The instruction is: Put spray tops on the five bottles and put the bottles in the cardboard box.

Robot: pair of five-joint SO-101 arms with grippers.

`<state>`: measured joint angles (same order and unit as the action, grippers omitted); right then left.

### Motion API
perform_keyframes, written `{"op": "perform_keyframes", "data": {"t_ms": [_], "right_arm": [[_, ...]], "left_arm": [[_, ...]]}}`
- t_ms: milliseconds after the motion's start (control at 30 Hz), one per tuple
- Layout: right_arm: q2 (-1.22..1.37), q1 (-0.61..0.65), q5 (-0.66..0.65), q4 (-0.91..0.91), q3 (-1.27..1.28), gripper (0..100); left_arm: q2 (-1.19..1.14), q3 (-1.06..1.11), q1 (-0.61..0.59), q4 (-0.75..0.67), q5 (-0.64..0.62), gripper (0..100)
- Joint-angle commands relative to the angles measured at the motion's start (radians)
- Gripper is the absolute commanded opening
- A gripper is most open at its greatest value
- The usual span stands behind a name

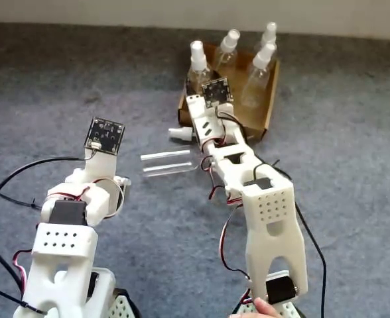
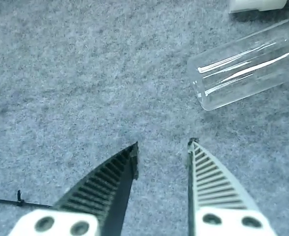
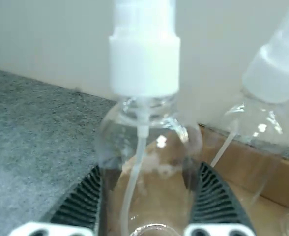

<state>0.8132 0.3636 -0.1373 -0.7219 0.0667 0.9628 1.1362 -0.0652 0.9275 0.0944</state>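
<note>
- The step in hand looks like boxing the fourth capped bottle. The right pincer [image 3: 149, 169] reaches into the shallow brown cardboard box [image 1: 269, 106] at that box's near left corner.
- Its ribbed black jaws are partly open and sit against both sides of a clear round plastic bottle with a white spray top [image 3: 144, 132]. As far as the wrist view shows, they are clamped on it rather than merely beside it.
- The held bottle stands upright with cardboard behind its base. Whether it already rests on the box floor is hidden.
- Three more clear capped bottles [image 1: 258, 73] stand upright in the box beside and behind it.
- The next move, as I judge it, is to let go and draw straight back, so the jaws do not tip this bottle or knock the neighbouring one [image 3: 267, 98].
- One bottle is left: a clear bare plastic bottle with no top [image 1: 168, 162], lying on its side on the grey carpeted bench [image 1: 62, 79] between the two arms.
- A loose white spray top [image 1: 180, 134] lies near it, just outside the box's near left corner.
- The left pincer [image 2: 163, 143] hangs low over the bench with its jaws apart, holding and touching nothing.
- The lying bottle's end [image 2: 247, 69] is near the left pincer's tips but off to one side, so a sideways correction would be needed before gripping.
- Capping that last bottle will probably take both arms, one to hold the body and one to seat the top.
</note>
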Motion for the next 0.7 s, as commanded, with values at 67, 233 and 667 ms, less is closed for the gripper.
{"op": "perform_keyframes", "data": {"t_ms": [67,233,667], "right_arm": [[-0.084,-0.01,-0.005,-0.018,-0.004,18.0],[-0.088,-0.012,-0.005,-0.018,-0.004,18.0],[-0.102,-0.012,-0.008,-0.019,-0.002,18.5]], "left_arm": [[0.016,-0.007,-0.005,-0.009,0.005,16],[0.016,-0.007,-0.005,-0.009,0.005,16],[0.016,-0.008,-0.005,-0.014,0.005,16]]}}
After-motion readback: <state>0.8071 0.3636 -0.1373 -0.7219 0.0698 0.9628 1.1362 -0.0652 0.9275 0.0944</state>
